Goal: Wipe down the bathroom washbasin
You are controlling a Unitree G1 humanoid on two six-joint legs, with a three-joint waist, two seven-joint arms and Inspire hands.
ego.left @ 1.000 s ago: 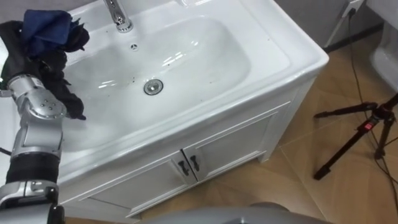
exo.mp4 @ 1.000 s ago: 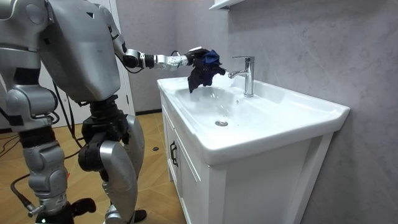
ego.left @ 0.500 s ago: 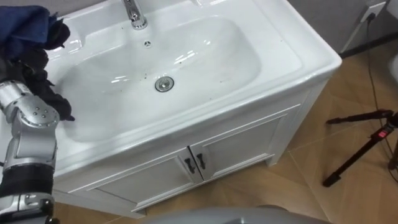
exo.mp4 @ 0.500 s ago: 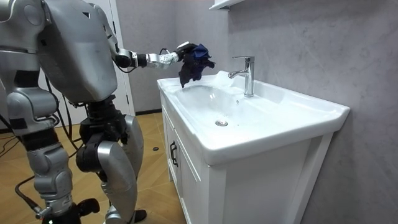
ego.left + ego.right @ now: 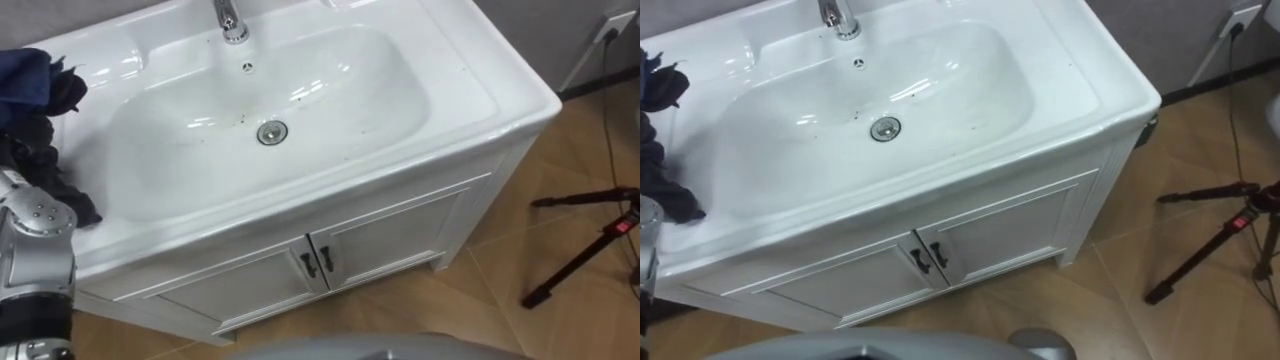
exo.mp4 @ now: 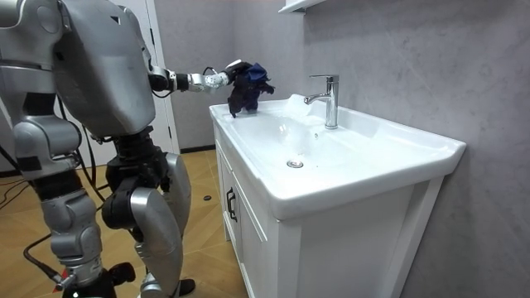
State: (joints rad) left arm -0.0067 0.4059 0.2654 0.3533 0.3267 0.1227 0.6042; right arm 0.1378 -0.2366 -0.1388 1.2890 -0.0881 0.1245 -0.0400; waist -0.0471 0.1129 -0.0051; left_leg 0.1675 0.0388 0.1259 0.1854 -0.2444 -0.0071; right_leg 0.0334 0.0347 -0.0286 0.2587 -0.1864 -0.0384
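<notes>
White glossy basin (image 5: pixel 300 90), dark specks near its drain (image 5: pixel 271 132) — left robot hand (image 6: pixel 222 79) clutches a crumpled navy cloth (image 6: pixel 247 86).

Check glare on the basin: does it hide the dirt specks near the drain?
Left eye view: bright streaks on the glossy white ceramic basin sit left of and behind the round chrome drain; the dark specks beside them read clearly. Room view: a pale sheen in the bowl below the chrome tap.
</notes>
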